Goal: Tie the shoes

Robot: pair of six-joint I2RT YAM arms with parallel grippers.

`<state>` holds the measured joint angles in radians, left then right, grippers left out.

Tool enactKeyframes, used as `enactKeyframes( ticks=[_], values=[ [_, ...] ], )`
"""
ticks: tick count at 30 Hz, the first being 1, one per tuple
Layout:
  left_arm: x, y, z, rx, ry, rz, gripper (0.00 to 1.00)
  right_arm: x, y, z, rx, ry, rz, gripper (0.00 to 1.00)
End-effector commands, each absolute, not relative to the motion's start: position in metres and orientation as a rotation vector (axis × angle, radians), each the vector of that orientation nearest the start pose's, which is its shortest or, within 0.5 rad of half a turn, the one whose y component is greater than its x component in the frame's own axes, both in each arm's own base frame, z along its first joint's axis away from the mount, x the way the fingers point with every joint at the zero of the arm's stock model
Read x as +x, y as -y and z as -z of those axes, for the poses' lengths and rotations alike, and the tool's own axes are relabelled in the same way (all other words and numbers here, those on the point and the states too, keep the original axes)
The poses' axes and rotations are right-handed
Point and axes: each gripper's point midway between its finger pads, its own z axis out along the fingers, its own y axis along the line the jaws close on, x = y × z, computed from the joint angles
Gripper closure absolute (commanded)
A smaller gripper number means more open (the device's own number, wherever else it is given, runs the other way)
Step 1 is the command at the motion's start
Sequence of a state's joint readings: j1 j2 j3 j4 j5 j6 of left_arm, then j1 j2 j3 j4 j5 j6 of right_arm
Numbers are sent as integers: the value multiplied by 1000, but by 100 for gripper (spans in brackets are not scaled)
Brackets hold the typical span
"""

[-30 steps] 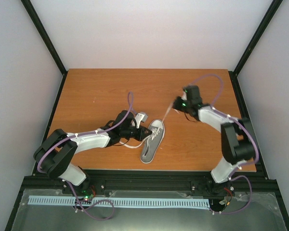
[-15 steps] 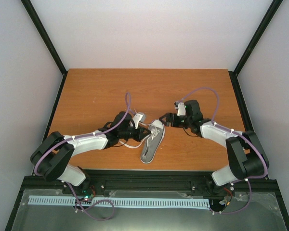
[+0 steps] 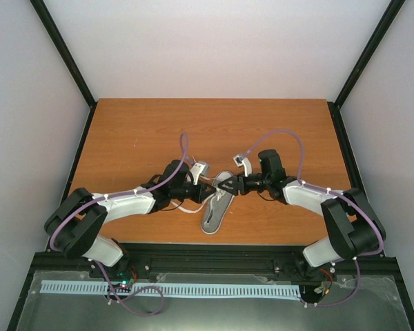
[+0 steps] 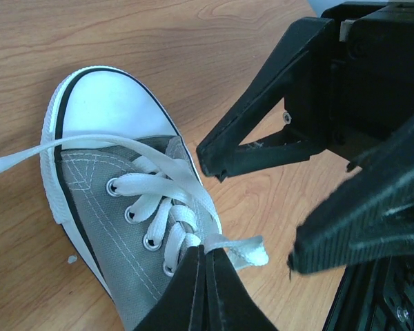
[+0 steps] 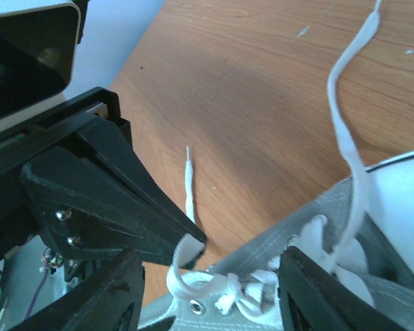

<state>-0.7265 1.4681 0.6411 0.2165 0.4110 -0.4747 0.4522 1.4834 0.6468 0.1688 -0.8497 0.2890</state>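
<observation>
Sneaker (image 3: pixel 212 214) lying near the middle of the table (image 3: pixel 138 131), flanked by both grippers.
The left gripper (image 4: pixel 205 258) is clenched on a loop of white lace (image 4: pixel 241 249) beside the eyelets. The right gripper (image 4: pixel 248 210) is held with its jaws parted just over that loop, and nothing is grasped by it. A loose lace strand (image 4: pixel 27 156) is draped across the toe cap (image 4: pixel 114 103).

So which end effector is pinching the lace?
The left end effector, shut on a loop of white lace; the right end effector stands open beside it.
</observation>
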Motion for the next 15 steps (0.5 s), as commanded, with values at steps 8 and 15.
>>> enactKeyframes(
  ticks=[8, 15],
  values=[
    [256, 319, -112, 561, -2243, 1095, 99, 251, -289, -118, -840, -2168, -1358, 67],
    [258, 320, -114, 556, -2240, 1091, 99, 251, -288, -115, -844, -2183, -1339, 89]
  ],
)
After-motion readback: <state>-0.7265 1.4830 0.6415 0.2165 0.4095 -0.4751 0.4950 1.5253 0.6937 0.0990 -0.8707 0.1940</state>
